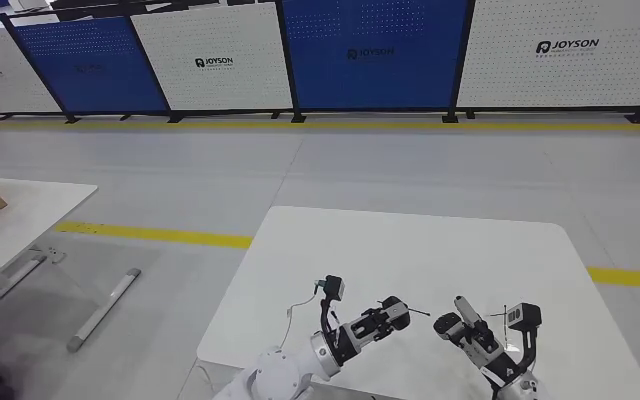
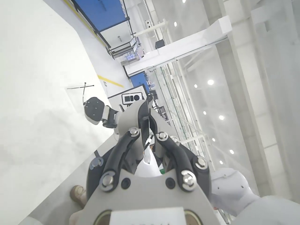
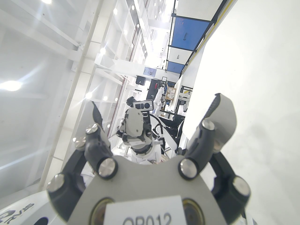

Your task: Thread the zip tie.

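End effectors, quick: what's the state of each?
Left end effector: closed on the zip tie.
Right end effector: open, empty.

Tally
Two tables (image 1: 420,240); two grippers, left gripper (image 2: 148,108) and right gripper (image 3: 156,104); one zip tie (image 1: 418,312), possibly a second tie (image 2: 80,87).

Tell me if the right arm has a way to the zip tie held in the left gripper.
Probably yes. The right gripper is open and sits beside the left gripper above the table. The zip tie sticks out toward it at its free end, with nothing between.
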